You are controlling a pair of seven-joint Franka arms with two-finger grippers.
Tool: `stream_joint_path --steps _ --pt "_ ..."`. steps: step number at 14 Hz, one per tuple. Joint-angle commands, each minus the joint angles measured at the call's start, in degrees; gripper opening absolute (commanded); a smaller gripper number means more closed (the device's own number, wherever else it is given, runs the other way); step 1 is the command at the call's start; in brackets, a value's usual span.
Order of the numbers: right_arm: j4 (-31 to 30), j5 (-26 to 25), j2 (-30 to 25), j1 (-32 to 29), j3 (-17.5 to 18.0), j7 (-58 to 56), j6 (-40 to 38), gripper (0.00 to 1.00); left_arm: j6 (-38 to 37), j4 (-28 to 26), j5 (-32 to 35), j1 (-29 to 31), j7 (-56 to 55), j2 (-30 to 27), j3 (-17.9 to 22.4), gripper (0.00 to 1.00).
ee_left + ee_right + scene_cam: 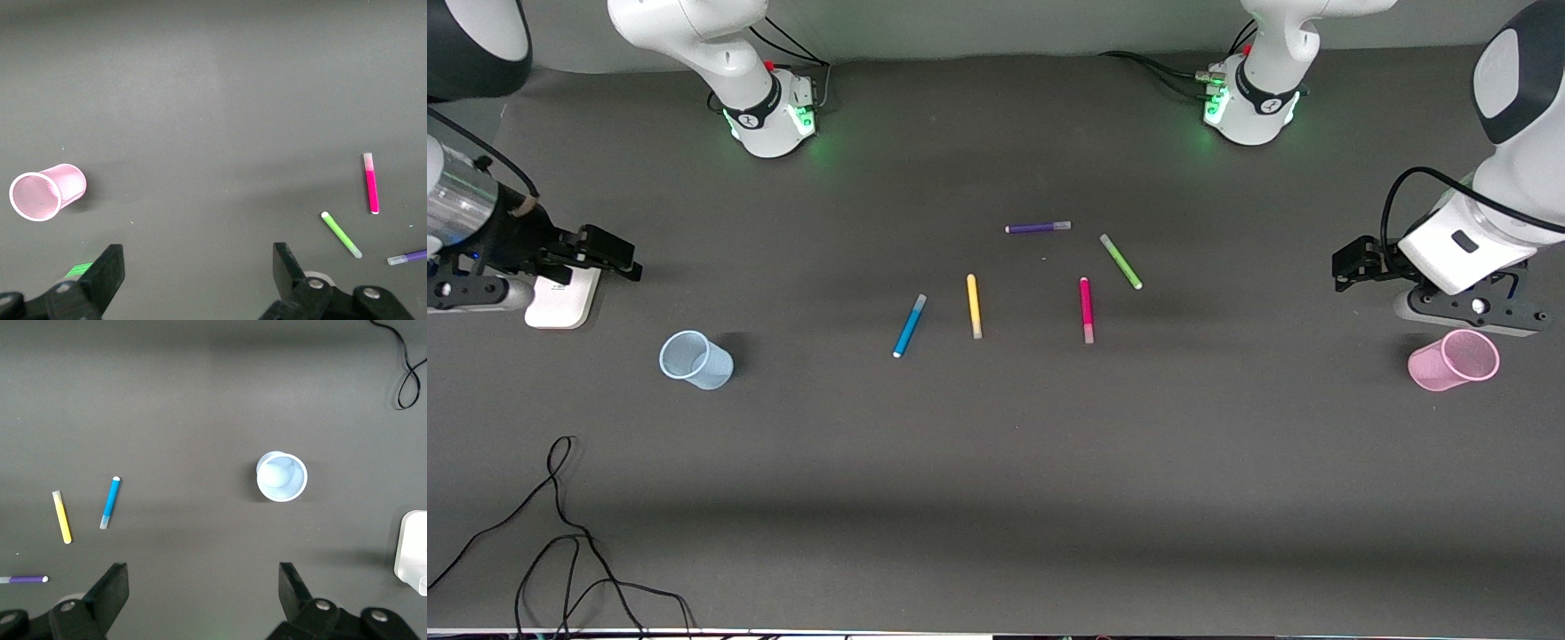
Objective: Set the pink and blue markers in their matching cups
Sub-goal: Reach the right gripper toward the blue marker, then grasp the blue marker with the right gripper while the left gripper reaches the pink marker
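Observation:
The blue marker (909, 326) (110, 502) and the pink marker (1086, 309) (371, 183) lie flat near the table's middle, with a yellow marker (974, 306) between them. The pale blue cup (696, 360) (281, 477) stands upright toward the right arm's end. At the left arm's end the pink cup (1454, 360) (44, 193) stands upright too. My right gripper (624, 259) (203, 587) hangs open and empty over the table close to the blue cup. My left gripper (1344, 265) (198, 267) is open and empty over the table by the pink cup.
A green marker (1120, 261) (341, 235) and a purple marker (1038, 228) (407, 257) lie farther from the front camera than the pink one. A white block (562, 300) (413, 552) sits under the right arm. A black cable (560, 533) loops near the front edge.

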Motion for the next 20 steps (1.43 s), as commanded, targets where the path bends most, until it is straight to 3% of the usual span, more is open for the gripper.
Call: stream_joint_path --steps 1,6,8,10,13,17,20 --pt "0.2 0.7 -0.1 0.4 -0.1 -1.0 -1.0 1.0 0.7 -1.5 -0.7 0.3 1.0 -1.2 0.3 0.99" --pt "-1.9 0.5 3.0 2.9 0.5 -1.2 -1.0 1.0 0.2 -1.6 -0.8 1.2 1.0 -1.2 0.2 0.99" --pt "-2.2 1.6 6.9 6.0 0.5 -1.6 -0.9 1.0 0.3 -1.6 -0.8 1.1 0.5 -1.2 0.1 0.99" --pt "0.9 9.3 13.6 8.0 0.5 2.2 -1.0 0.99 0.3 -1.5 -0.9 1.2 0.1 -1.0 0.1 0.99" --pt "8.1 15.8 22.8 8.5 1.0 6.7 -1.1 0.99 0.2 -1.5 -0.9 1.3 0.1 -1.0 0.2 0.99" --pt "9.1 26.9 32.1 9.4 1.9 10.4 -1.0 0.99 1.0 -1.9 -2.5 0.1 -5.8 0.6 -0.4 0.99" --pt "10.4 29.7 39.8 9.4 2.8 12.7 -0.6 0.99 4.6 -1.9 -3.4 -5.9 -14.1 3.7 -0.5 0.99"
